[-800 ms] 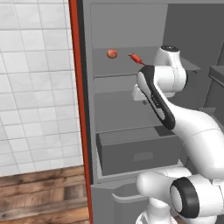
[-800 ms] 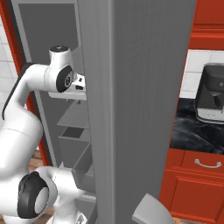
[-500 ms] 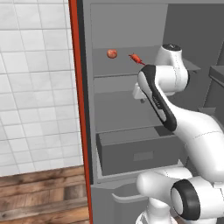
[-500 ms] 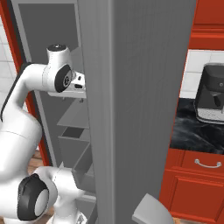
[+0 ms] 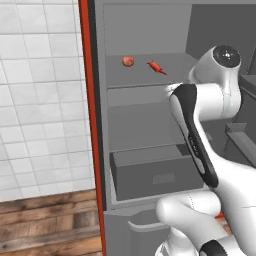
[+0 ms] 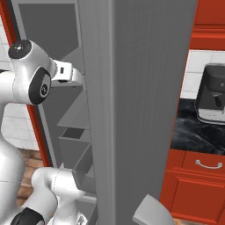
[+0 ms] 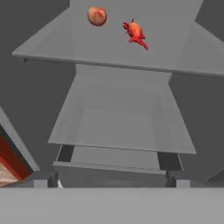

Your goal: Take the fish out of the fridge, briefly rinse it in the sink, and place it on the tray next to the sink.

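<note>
The fish is a small bright-red thing with a pointed tail, lying on the upper grey shelf of the open fridge. In the hand view the fish sits up high on that shelf, well ahead of the hand. My white hand reaches into the fridge at upper-shelf height, to the right of the fish and short of it. The hand view shows its fingers wide apart, so the jaws are open. Nothing is held.
A round reddish-pink ball rests left of the fish on the same shelf, ball. Lower down are another shelf and a grey drawer box. The orange-red side edge borders the fridge on the left. A coffee machine stands on the dark counter.
My arm has drawn back from the upper shelf towards the base, its elbow swinging right in the left base view. The fish and the ball have not moved.
</note>
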